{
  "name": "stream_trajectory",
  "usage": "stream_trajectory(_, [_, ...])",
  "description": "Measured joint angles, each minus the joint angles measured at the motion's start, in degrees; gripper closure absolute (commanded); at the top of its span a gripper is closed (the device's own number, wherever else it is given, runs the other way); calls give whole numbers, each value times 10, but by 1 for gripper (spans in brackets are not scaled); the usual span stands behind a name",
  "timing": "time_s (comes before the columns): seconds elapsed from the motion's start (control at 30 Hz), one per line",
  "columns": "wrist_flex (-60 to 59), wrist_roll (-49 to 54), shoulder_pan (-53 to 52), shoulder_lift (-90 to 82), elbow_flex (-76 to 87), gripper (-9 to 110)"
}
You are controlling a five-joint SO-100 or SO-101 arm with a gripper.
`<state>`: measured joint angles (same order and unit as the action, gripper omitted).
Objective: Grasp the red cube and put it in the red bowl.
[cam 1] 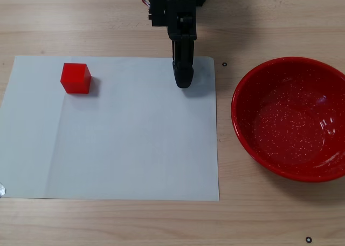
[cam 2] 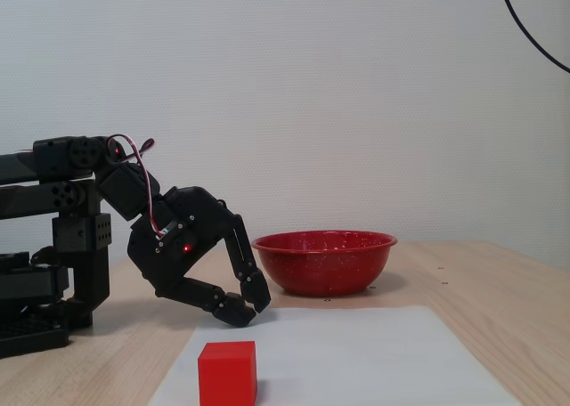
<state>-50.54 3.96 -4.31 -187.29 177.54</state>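
The red cube [cam 1: 75, 77] sits on the far left part of a white paper sheet; in the side fixed view it is at the front [cam 2: 227, 372]. The red bowl [cam 1: 291, 122] stands empty on the wooden table to the right of the sheet, and behind the sheet in the side view [cam 2: 322, 263]. My black gripper [cam 1: 183, 82] hangs low over the sheet's top edge, between cube and bowl and well apart from both. Its jaws are closed with the tips together [cam 2: 250, 309], and it holds nothing.
The white paper sheet [cam 1: 135, 143] covers the middle of the wooden table. The arm's base and servos [cam 2: 62, 246] stand at the left of the side view. Small black marks dot the table near the bowl [cam 1: 224, 64].
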Motion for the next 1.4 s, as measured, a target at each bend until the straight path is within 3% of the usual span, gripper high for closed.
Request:
stream_trajectory(0.93, [-18, -1, 0, -4, 0, 101])
stream_trajectory(1.4, [-33, -18, 18, 156, -110, 101])
